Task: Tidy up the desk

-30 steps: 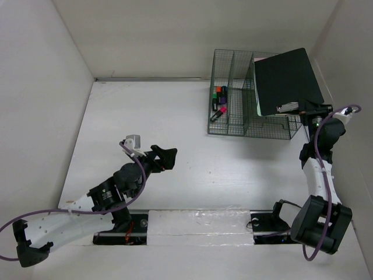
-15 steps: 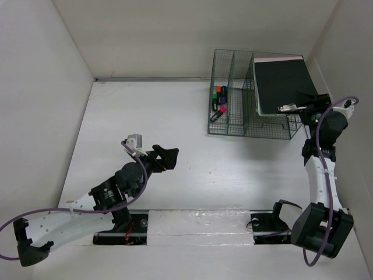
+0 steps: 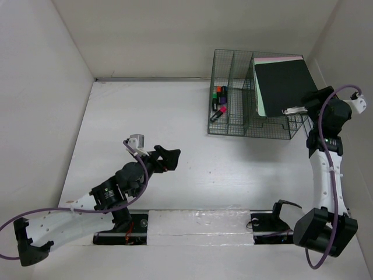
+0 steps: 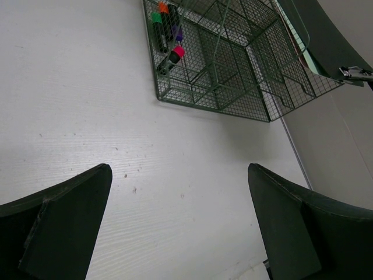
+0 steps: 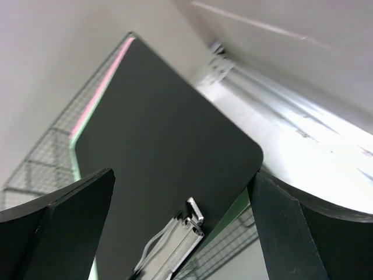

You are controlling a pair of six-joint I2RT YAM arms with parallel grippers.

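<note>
left fingers (image 3: 171,158) released, empty, over white matte desk (image 3: 175,111) toward near-left corner, right fingers (image 3: 306,106) spread wide beside black clipboard (image 3: 285,81), leaning in green wire-mesh rack (image 3: 233,125), far-right corner

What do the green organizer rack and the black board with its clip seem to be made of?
The rack looks like thin metal wire painted dark green: an open, see-through grid. The black board looks like matte plastic or coated hardboard; I cannot tell which. Its clip is shiny, silvery metal.
</note>
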